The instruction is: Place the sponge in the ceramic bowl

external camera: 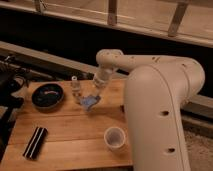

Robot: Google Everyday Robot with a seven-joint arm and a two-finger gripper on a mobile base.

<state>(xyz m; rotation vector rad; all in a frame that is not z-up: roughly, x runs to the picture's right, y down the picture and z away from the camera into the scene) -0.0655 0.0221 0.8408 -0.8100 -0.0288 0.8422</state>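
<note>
End effector (93, 94) low, clamped on sponge (90, 102).

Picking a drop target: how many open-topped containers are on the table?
2. The ceramic bowl sits rear left; a white cup stands front right. The gripper holds the sponge between them. The arm may hide others.

on the wooden bench (65, 125) we see a white cup (114, 138) near the front edge, a dark oblong thing (35, 142) front left, and perhaps a small bottle (75, 86) just left of the claw (91, 100).
</note>
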